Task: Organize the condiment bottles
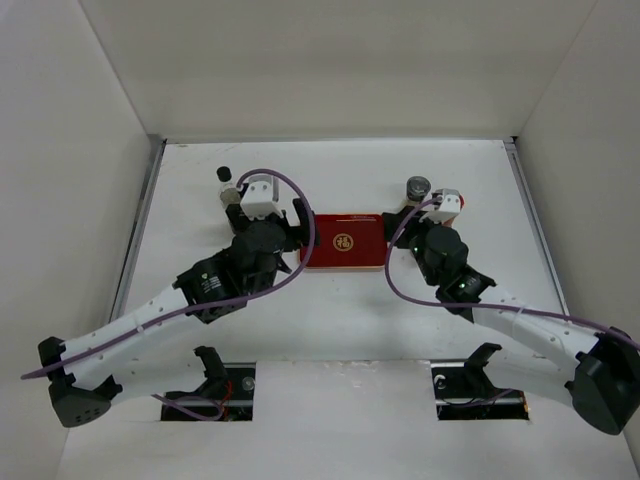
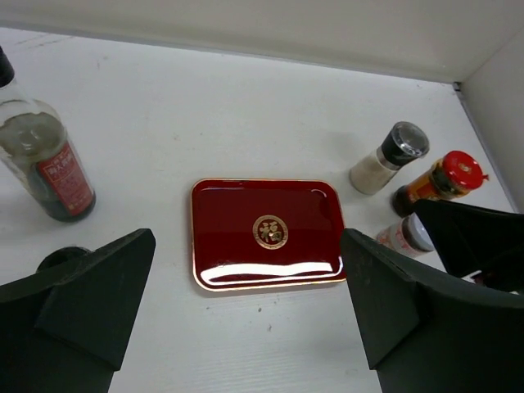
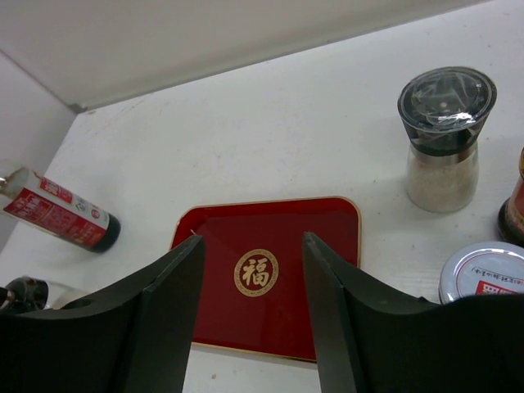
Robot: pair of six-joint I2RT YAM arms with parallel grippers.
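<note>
Nearest the viewer, two robot hands hover over a white bench [image 2: 246, 106]. The left hand [image 2: 247, 246] is spread wide and empty. The right hand [image 3: 254, 241] is open more narrowly and is also empty. Between them lies a flat red tray [image 2: 237, 221] with a gold emblem and nothing on it.

Beyond the tray's left end stands a tall black-capped bottle [image 2: 47, 168]. Off its right end, close together, are a silver-lidded shaker [image 3: 483, 274], a red-lidded jar [image 2: 442, 182] and, farthest, a grey-topped shaker [image 3: 444, 139].

No bottle is held yet, so a first pickup seems due. Each hand would best take its nearest bottle, gripping low on the body. The right hand should approach from the cluster's outer side, so neighbours stay upright.
</note>
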